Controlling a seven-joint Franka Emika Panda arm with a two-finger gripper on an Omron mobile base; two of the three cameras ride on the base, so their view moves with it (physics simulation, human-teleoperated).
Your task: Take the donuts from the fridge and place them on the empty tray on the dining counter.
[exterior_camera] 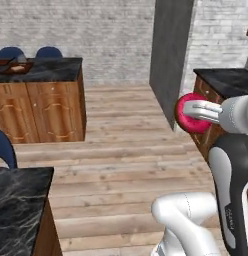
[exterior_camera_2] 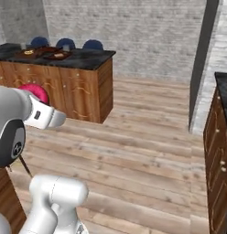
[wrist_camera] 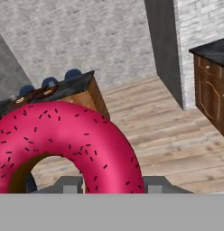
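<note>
My gripper (exterior_camera: pixel 192 111) is shut on the red-pink donut (exterior_camera: pixel 186 124), held in mid-air over the wooden floor. In the hand view the sprinkled donut (wrist_camera: pixel 64 135) fills the lower left between my fingertips (wrist_camera: pixel 71 185). From the right it peeks out behind the hand as a pink donut (exterior_camera_2: pixel 36 91). The dining counter (exterior_camera: pixel 51 70) (exterior_camera_2: pixel 90 58) (wrist_camera: pixel 75 85) stands well ahead across the floor. Brown trays (exterior_camera_2: pixel 46 54) lie on it; I cannot tell from here which is the empty tray. I cannot tell whether the tall grey block (exterior_camera: pixel 171 55) to the right is the fridge.
A second black marble counter (exterior_camera: pixel 18 200) is close at the lower left, with a blue chair (exterior_camera: pixel 6 147) behind it. A wooden cabinet with a black top (exterior_camera: pixel 223 80) (exterior_camera_2: pixel 220 137) stands right of the arm. Blue stools (exterior_camera_2: pixel 65 43) sit behind the dining counter.
</note>
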